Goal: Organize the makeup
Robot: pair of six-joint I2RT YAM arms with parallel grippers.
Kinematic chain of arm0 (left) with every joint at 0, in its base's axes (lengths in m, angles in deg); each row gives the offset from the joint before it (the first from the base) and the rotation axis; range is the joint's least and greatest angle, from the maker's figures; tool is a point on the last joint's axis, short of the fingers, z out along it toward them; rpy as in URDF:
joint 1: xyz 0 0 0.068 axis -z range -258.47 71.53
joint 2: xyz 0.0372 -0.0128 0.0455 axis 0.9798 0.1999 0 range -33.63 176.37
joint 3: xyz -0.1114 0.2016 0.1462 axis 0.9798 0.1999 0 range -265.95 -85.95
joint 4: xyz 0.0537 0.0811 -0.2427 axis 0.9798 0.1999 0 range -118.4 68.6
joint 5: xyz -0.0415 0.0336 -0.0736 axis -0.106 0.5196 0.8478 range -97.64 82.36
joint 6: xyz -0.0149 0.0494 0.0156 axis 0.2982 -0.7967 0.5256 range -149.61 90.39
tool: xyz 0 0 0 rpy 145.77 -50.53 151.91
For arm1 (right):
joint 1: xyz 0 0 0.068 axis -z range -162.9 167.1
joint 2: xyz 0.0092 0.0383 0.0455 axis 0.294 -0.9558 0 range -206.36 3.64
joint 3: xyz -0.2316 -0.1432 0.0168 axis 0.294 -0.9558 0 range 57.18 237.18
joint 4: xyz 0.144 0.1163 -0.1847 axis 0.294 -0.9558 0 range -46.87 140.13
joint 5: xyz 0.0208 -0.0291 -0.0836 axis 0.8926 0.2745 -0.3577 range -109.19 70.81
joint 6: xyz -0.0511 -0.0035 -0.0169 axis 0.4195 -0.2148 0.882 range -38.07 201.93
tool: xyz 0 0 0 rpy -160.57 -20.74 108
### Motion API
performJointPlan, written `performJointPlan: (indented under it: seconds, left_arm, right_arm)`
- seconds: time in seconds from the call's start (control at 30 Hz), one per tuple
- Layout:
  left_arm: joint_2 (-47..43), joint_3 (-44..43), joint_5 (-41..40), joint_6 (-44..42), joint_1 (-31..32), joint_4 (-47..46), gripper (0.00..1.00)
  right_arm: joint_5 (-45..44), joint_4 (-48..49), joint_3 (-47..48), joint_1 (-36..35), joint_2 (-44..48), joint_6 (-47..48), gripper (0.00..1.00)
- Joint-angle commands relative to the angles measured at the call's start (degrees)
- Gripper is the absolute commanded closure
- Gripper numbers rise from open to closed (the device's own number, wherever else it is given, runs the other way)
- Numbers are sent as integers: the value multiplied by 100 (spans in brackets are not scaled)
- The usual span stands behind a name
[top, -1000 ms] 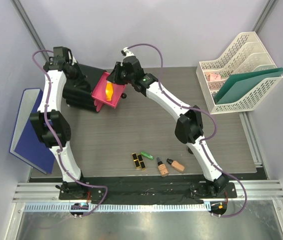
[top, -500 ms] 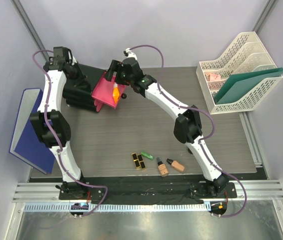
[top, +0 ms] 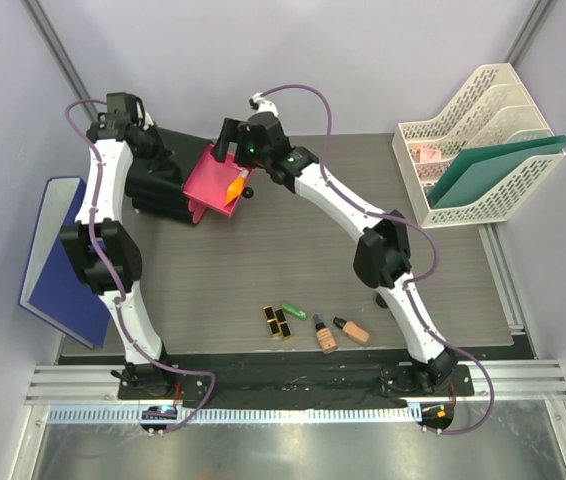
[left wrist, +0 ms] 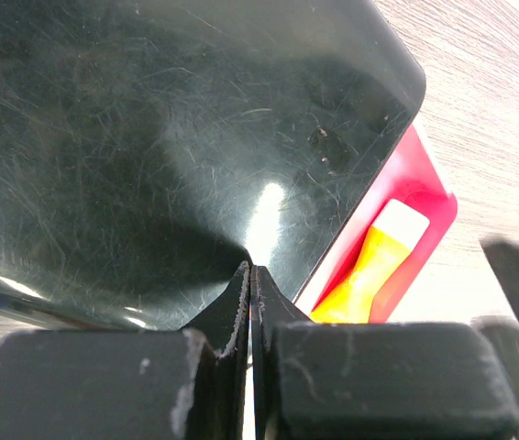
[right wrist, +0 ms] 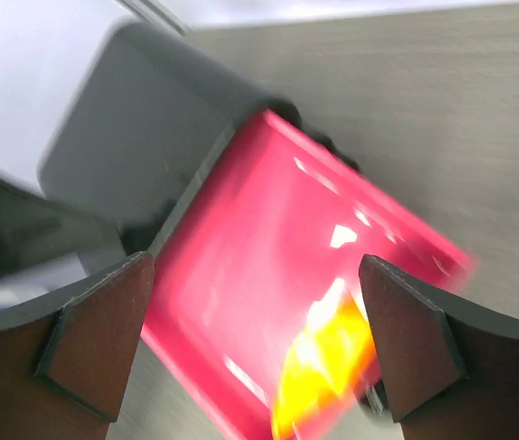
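Right fingers (right wrist: 94, 339) spread wide above orange tube (right wrist: 322, 359) in pink drawer (right wrist: 269, 238).

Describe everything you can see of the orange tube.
The orange tube is a glossy, plastic-looking squeeze tube, orange-yellow with a flat white cap. It lies on its side on the floor of the open pink drawer, toward its outer end. The open right gripper hangs over the drawer, not touching the tube.

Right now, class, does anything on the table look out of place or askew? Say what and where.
The pink drawer juts out of the black box, an orange tube lying slantwise inside. Near the table's front edge, lipsticks, a green tube and two foundation bottles lie scattered, pointing different ways.
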Motion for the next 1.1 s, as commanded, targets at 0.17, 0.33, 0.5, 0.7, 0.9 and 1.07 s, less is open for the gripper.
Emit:
performJointPlan:
  seconds: [0.17, 0.33, 0.5, 0.7, 0.9, 1.07]
  left_arm:
    - [220, -129, 5, -152, -89, 342, 100]
    - [281, -129, 13, -143, -81, 342, 100]
    - [325, -155, 5, -196, -89, 394, 100]
    - [378, -252, -57, -284, -89, 509, 100]
    - [431, -252, -39, -293, -89, 500, 100]
    - [413, -217, -65, -310, -89, 509, 100]
  right_arm:
    - [-63, -1797, -1847, 102, 2665, 1484, 0]
    - [-493, -3046, -3452, 94, 3438, 1881, 0]
    - [-469, -3986, -4844, 102, 4202, 1679, 3]
    - [-28, -4804, -6084, 32, 4774, 1346, 12]
    - [-46, -5402, -7015, -169, 5477, 1108, 14]
    - [428, -5175, -7973, -240, 5969, 748, 16]
